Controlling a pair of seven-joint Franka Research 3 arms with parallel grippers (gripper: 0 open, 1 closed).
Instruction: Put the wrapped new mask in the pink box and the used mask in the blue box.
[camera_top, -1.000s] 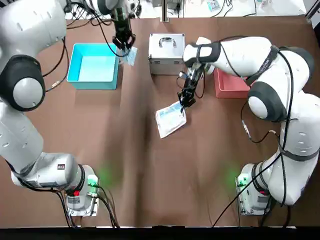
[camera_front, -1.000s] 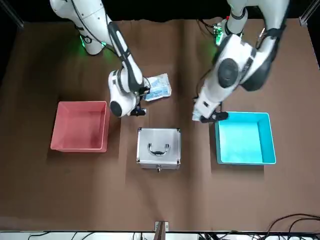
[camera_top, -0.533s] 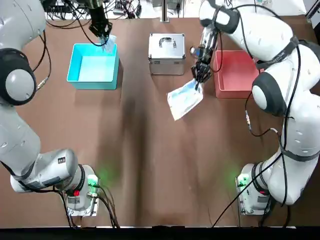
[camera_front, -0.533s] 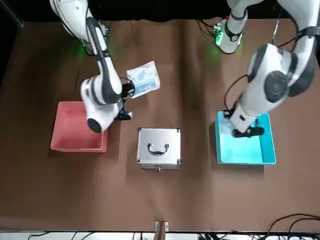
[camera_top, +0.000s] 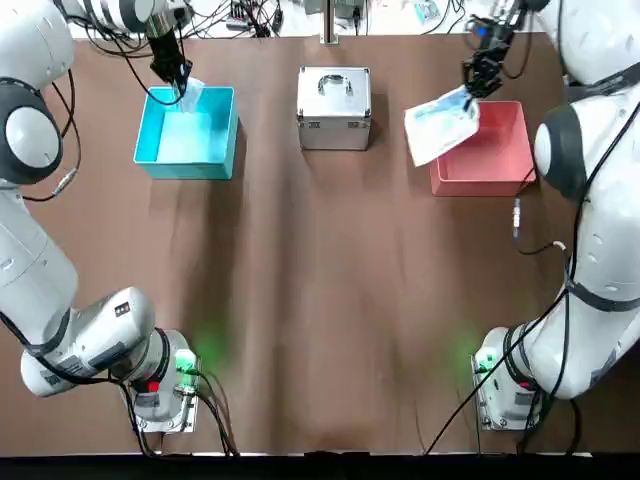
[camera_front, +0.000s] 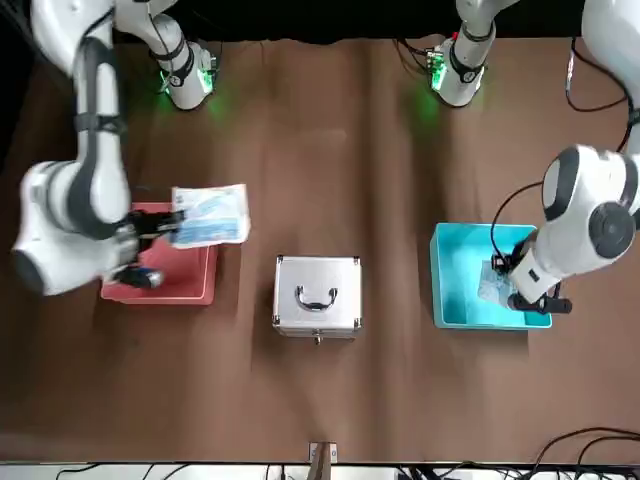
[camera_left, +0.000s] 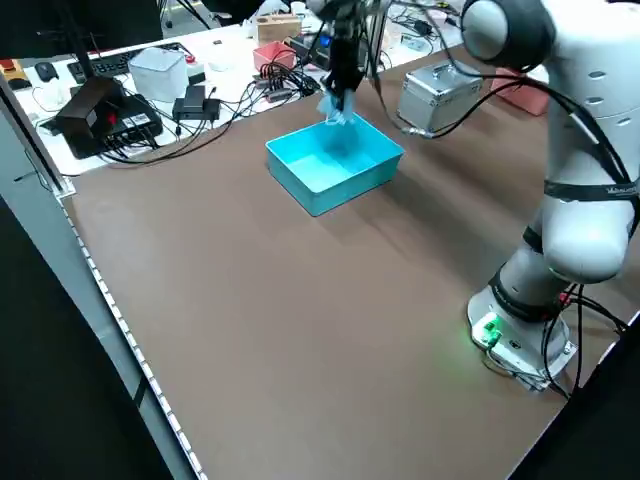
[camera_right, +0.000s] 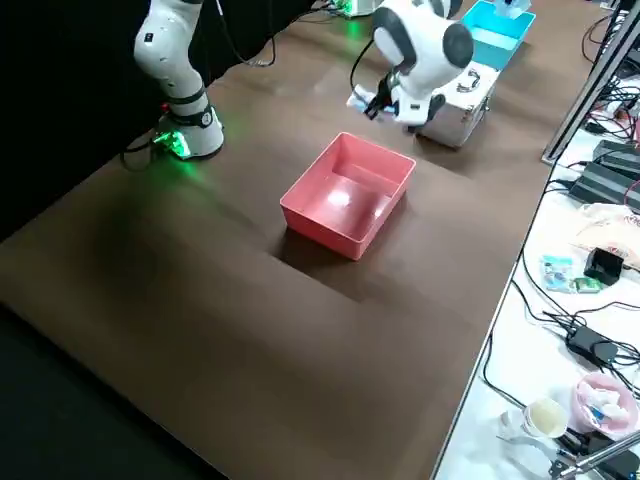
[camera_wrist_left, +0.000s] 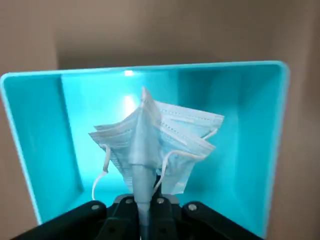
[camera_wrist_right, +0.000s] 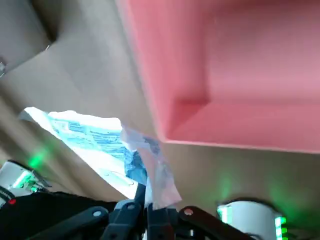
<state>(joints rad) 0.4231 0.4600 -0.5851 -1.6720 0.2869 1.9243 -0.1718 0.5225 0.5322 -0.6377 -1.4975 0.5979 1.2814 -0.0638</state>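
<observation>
Release should wait on the right: my right gripper (camera_top: 470, 85) pinches one corner of the wrapped new mask (camera_top: 441, 122), which hangs over the pink box (camera_top: 487, 178) wall nearest the metal case (camera_top: 334, 106); I would carry it further over the box. Left gripper (camera_wrist_left: 142, 220) pinches the used mask (camera_wrist_left: 156, 143) above the blue box (camera_wrist_left: 30, 150). How high each mask hangs I cannot judge.

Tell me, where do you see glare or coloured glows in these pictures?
Top view: green lights glow at both arm bases. Left wrist view: a bright spot shines on the blue box behind the used mask. Right side view: a pale sheen lies on the pink box floor. Right wrist view: green glow beside the wrapped new mask.
</observation>
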